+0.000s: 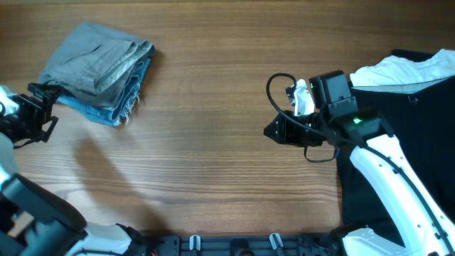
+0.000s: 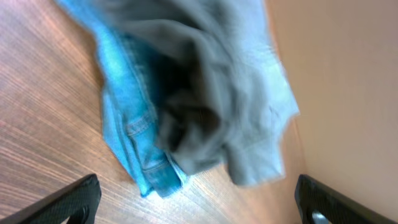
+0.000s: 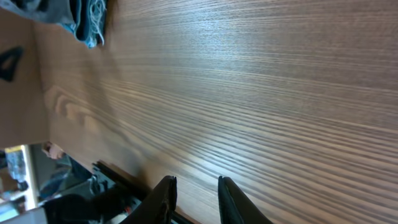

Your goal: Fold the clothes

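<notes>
We can read no text, label, brand, number or sign in any of the three views. The left wrist view of the plain grey cotton shorts (image 2: 230, 93) is blurred, so we cannot tell whether any tag on them bears print.
</notes>
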`<act>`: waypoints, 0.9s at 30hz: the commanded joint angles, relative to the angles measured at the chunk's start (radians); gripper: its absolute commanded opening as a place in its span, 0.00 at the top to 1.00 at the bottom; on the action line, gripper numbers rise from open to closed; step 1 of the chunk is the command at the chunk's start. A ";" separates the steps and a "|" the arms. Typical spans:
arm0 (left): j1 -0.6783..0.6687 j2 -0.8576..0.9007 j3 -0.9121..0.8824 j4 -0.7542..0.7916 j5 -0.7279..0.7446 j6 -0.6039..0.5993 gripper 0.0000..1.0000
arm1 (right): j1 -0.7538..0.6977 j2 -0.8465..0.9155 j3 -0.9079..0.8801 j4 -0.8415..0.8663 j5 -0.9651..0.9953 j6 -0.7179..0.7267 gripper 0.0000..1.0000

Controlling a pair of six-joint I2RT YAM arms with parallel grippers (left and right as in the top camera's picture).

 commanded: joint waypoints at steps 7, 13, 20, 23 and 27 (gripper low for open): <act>-0.818 -0.757 0.038 -0.350 -0.435 0.245 0.00 | 0.069 -0.426 0.077 0.040 0.259 -0.160 0.47; -1.031 -0.903 0.038 -0.568 -0.719 0.132 0.00 | 0.069 -0.530 0.077 0.039 0.258 -0.152 0.00; -1.031 -0.904 0.038 -0.570 -0.719 0.132 0.00 | 0.069 -0.489 0.075 -0.010 0.259 0.322 0.00; -1.031 -0.904 0.038 -0.570 -0.719 0.132 0.00 | 0.069 -0.460 0.074 -0.025 0.301 0.330 0.00; -1.031 -0.904 0.038 -0.570 -0.719 0.132 0.00 | 0.069 -0.463 0.035 0.217 0.345 0.148 0.00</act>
